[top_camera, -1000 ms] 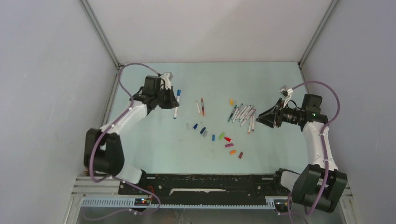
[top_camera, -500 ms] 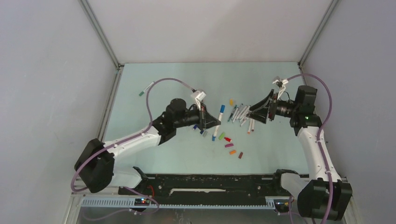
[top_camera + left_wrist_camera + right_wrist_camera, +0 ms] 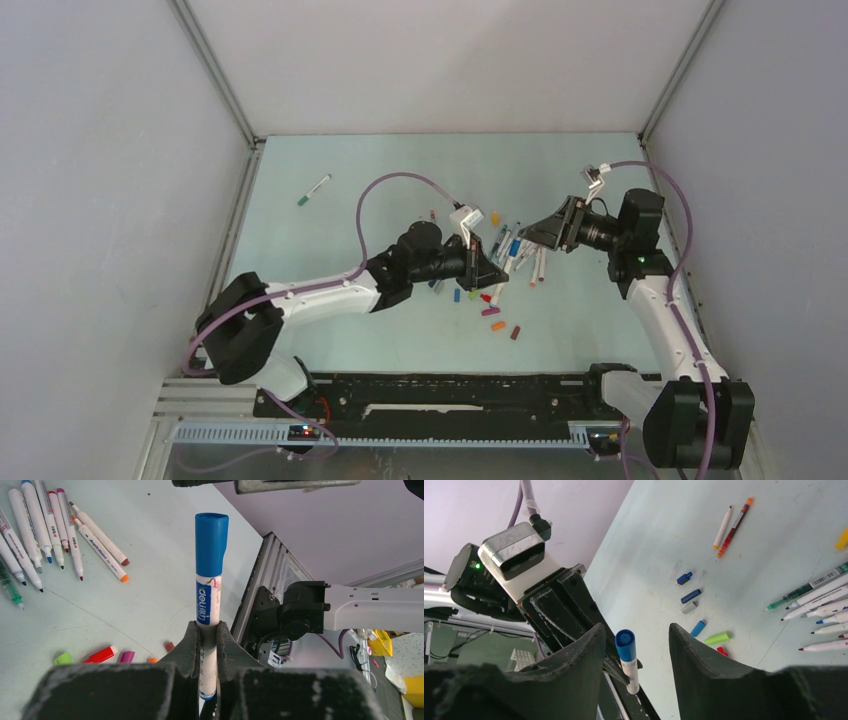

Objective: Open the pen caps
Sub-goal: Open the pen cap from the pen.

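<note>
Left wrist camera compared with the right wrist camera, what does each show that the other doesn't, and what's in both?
Only the left wrist view: a magenta cap. Only the right wrist view: the right gripper open, its fingers still short of the pen's blue cap, plus loose blue caps and a grey cap. Both: the left gripper shut on the white barrel of the pen, cap on, and the green cap.
</note>
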